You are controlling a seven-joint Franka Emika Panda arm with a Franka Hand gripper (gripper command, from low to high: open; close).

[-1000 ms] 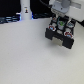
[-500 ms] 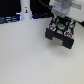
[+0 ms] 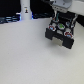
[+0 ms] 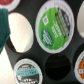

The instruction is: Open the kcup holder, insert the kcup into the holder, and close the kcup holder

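Note:
The black kcup holder (image 3: 60, 34) stands at the exterior view's right, with its tray of round slots pulled out and holding several pods. My gripper (image 3: 61, 19) hangs right over the tray. In the wrist view the kcup (image 4: 54, 25), white with a green top, sits in a slot of the black tray (image 4: 37, 50). One teal finger (image 4: 4, 22) shows at the picture's edge, apart from the kcup. The other finger is out of view. The jaws look open and hold nothing.
A white bottle-shaped thing (image 3: 25, 9) stands at the back on the exterior view's left. Other pods fill nearby slots: a red one (image 4: 20, 32), a dark-labelled one (image 4: 29, 72) and an orange one (image 4: 80, 62). An empty slot (image 4: 57, 67) lies beside them.

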